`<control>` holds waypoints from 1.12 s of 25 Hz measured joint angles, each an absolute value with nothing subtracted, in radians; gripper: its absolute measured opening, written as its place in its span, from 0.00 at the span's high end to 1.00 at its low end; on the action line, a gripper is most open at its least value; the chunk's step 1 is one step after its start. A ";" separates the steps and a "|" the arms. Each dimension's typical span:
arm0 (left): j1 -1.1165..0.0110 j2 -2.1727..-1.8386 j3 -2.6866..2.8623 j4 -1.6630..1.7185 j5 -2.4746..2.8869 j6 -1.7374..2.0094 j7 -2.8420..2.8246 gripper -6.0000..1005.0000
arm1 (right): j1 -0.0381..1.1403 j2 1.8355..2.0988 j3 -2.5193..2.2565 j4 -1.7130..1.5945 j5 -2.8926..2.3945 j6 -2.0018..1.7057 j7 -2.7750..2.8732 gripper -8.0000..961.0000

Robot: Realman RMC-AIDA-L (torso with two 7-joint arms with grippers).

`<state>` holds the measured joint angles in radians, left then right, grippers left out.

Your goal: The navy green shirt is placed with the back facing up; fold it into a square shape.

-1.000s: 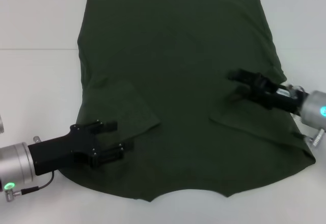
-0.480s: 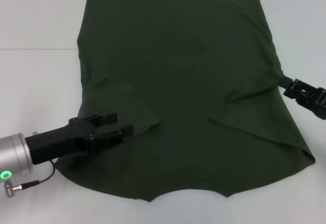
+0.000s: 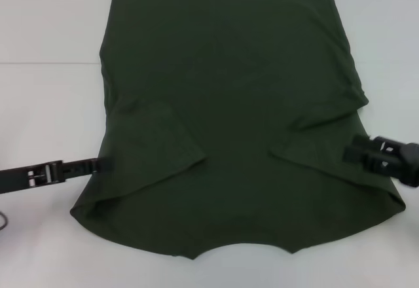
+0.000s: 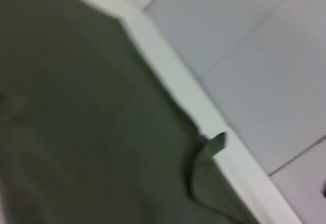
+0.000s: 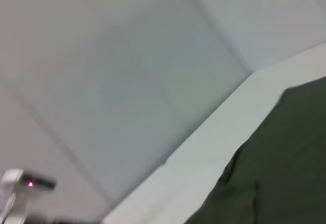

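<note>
The navy green shirt lies flat on the white table, plain side up, with both short sleeves folded inward onto the body. My left gripper is turned edge-on and low, its tip at the shirt's left edge beside the folded left sleeve. My right gripper hovers over the shirt's right side, just by the folded right sleeve. The left wrist view shows the shirt short of the table's edge; the right wrist view catches a corner of the shirt.
White table surface surrounds the shirt on both sides and in front. The wrist views show the table's rim and grey floor tiles beyond it.
My left gripper has pulled back leftward off the shirt to its left edge and rolled onto its side. My right gripper withdrew to the right, then came nearer, over the shirt's right side.
</note>
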<state>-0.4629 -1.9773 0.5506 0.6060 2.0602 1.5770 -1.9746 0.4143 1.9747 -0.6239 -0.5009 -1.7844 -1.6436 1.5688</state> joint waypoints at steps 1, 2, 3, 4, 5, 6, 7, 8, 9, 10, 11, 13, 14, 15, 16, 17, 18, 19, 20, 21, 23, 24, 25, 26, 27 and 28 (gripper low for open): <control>-0.462 -1.968 0.550 0.606 2.069 1.577 -2.001 0.26 | 0.421 1.978 -0.624 -0.508 -1.813 -1.647 1.550 0.25; -0.461 -1.955 0.549 0.607 2.088 1.577 -2.050 0.26 | 0.428 1.979 -0.624 -0.513 -1.842 -1.649 1.529 0.25; -0.460 -1.947 0.549 0.608 2.103 1.578 -2.083 0.26 | 0.434 1.981 -0.625 -0.516 -1.868 -1.650 1.508 0.25; -0.460 -1.939 0.547 0.610 2.127 1.578 -2.124 0.26 | 0.439 1.981 -0.625 -0.517 -1.892 -1.651 1.485 0.25; -0.460 -1.931 0.545 0.612 2.151 1.578 -2.169 0.26 | 0.442 1.981 -0.625 -0.517 -1.911 -1.652 1.464 0.25; -0.461 -1.922 0.543 0.612 2.178 1.579 -2.215 0.26 | 0.445 1.982 -0.625 -0.518 -1.931 -1.653 1.439 0.25; -0.462 -1.916 0.542 0.613 2.194 1.579 -2.242 0.26 | 0.448 1.983 -0.625 -0.518 -1.951 -1.653 1.406 0.25; -0.463 -1.911 0.541 0.614 2.209 1.580 -2.270 0.26 | 0.449 1.985 -0.625 -0.519 -1.973 -1.653 1.363 0.25; -0.464 -1.907 0.540 0.617 2.220 1.580 -2.292 0.26 | 0.450 1.987 -0.625 -0.521 -1.989 -1.653 1.331 0.25; -0.466 -1.905 0.539 0.620 2.231 1.579 -2.309 0.26 | 0.451 1.990 -0.625 -0.525 -2.003 -1.653 1.296 0.25; -0.470 -1.903 0.540 0.624 2.250 1.575 -2.335 0.26 | 0.451 1.994 -0.625 -0.531 -2.021 -1.654 1.253 0.25; -0.481 -1.903 0.540 0.624 2.286 1.560 -2.377 0.26 | 0.448 2.003 -0.625 -0.546 -2.050 -1.654 1.195 0.25; -0.486 -1.903 0.542 0.623 2.296 1.551 -2.389 0.26 | 0.446 2.010 -0.624 -0.557 -2.062 -1.653 1.172 0.25; -0.488 -1.904 0.544 0.621 2.300 1.545 -2.395 0.26 | 0.442 2.017 -0.624 -0.572 -2.073 -1.651 1.148 0.25; -0.492 -1.906 0.548 0.620 2.303 1.537 -2.401 0.26 | 0.436 2.026 -0.623 -0.590 -2.081 -1.648 1.125 0.25; -0.494 -1.908 0.549 0.620 2.305 1.532 -2.405 0.26 | 0.432 2.033 -0.622 -0.603 -2.084 -1.646 1.112 0.25; -0.496 -1.909 0.552 0.618 2.311 1.526 -2.411 0.26 | 0.427 2.039 -0.621 -0.616 -2.086 -1.645 1.101 0.25; -0.500 -1.910 0.552 0.618 2.320 1.518 -2.417 0.26 | 0.424 2.043 -0.620 -0.624 -2.087 -1.644 1.095 0.25; -0.503 -1.911 0.553 0.617 2.331 1.512 -2.423 0.26 | 0.420 2.047 -0.620 -0.633 -2.087 -1.644 1.086 0.25; -0.506 -1.912 0.554 0.617 2.348 1.502 -2.431 0.26 | 0.418 2.050 -0.620 -0.640 -2.087 -1.644 1.078 0.25; -0.513 -1.915 0.555 0.615 2.368 1.491 -2.442 0.26 | 0.414 2.053 -0.619 -0.644 -2.088 -1.644 1.062 0.25; -0.517 -1.916 0.556 0.613 2.374 1.489 -2.446 0.26 | 0.412 2.054 -0.618 -0.644 -2.088 -1.644 1.052 0.25; -0.521 -1.918 0.559 0.610 2.379 1.485 -2.448 0.26 | 0.411 2.054 -0.617 -0.645 -2.088 -1.643 1.046 0.25; -0.522 -1.918 0.564 0.608 2.380 1.481 -2.450 0.26 | 0.411 2.054 -0.616 -0.645 -2.088 -1.643 1.042 0.25; -0.522 -1.918 0.568 0.607 2.380 1.476 -2.452 0.26 | 0.411 2.054 -0.617 -0.646 -2.088 -1.643 1.040 0.25; -0.523 -1.918 0.572 0.605 2.381 1.472 -2.455 0.26 | 0.411 2.055 -0.619 -0.646 -2.088 -1.642 1.039 0.25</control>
<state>-0.5227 -1.9180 0.5720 0.6053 2.3808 1.4717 -2.4547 0.4111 2.0546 -0.6190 -0.6461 -2.0884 -1.6423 1.0391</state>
